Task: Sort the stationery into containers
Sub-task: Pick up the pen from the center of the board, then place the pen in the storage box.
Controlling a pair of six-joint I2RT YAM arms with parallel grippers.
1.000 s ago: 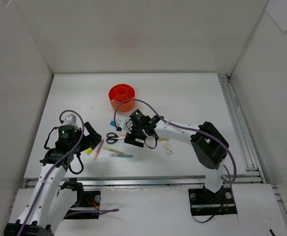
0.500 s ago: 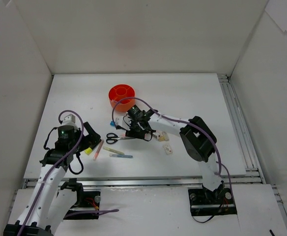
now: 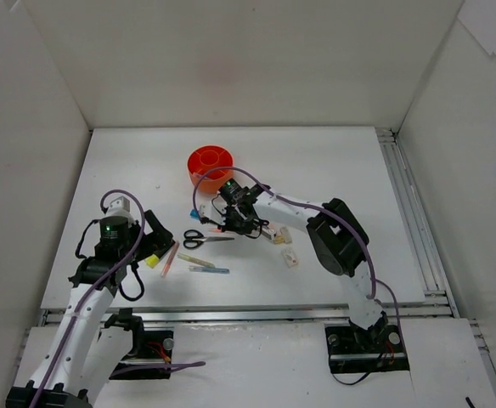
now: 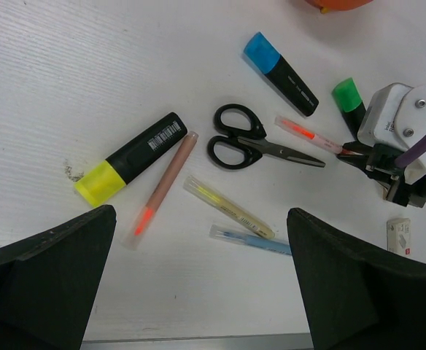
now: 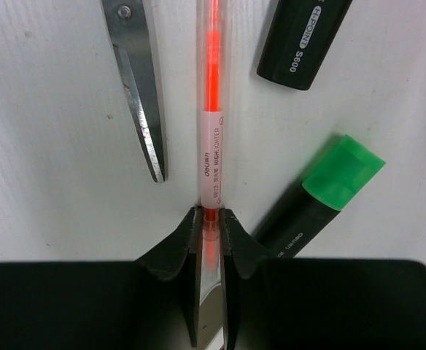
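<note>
Right claw (image 5: 208, 219) closed on the end of the thin clear orange-ink pen (image 5: 211, 131), flat on the white table (image 5: 52, 189) at lower centre, apparently because the steel scissors blade (image 5: 141, 95) and green-capped black highlighter (image 5: 322, 193) leave finger room there.

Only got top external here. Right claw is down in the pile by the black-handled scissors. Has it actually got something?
Observer: Yes. The right wrist view shows the right claw shut on the end of a thin clear plastic pen with an orange-red core.
Operator: Anything crowding it?
Observer: The steel blade of the black-handled scissors lies alongside the pen on one side, with a gap. On the other side a green-capped black highlighter slants in right up to the claw's finger. I cannot tell whether they touch.
</note>
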